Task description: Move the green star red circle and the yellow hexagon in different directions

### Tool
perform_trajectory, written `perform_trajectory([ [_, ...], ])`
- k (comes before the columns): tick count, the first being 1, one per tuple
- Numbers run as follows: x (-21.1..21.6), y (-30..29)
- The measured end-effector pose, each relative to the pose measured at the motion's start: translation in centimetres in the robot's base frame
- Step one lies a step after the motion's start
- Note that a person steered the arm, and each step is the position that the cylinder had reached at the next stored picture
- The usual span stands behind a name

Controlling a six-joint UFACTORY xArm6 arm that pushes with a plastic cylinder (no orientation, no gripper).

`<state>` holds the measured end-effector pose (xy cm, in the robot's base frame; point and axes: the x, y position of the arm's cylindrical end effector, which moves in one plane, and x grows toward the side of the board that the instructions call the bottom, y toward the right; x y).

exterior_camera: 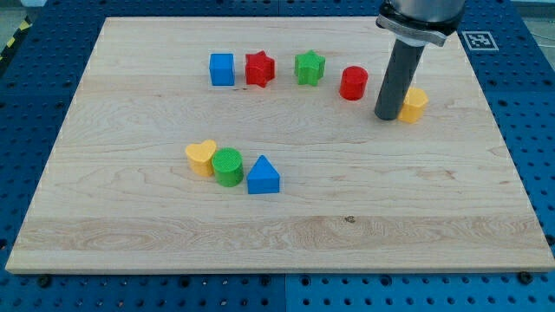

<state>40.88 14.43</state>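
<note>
The green star [310,67] sits near the view's top centre of the wooden board. The red circle [353,83] stands just right of it. The yellow hexagon [415,104] lies further right, partly hidden by the rod. My tip [388,116] rests on the board against the hexagon's left side, right of and slightly below the red circle.
A blue cube [222,69] and a red star [259,68] sit left of the green star. A yellow heart [201,158], a green cylinder [228,166] and a blue triangle [263,176] cluster at centre left. The board's right edge [512,156] is near the hexagon.
</note>
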Motion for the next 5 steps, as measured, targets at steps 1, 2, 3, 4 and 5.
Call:
perform_trajectory([
  [1, -1.4, -0.6],
  [2, -3.0, -1.1],
  [3, -4.3, -1.7],
  [4, -4.7, -1.8],
  [5, -4.0, -1.8],
])
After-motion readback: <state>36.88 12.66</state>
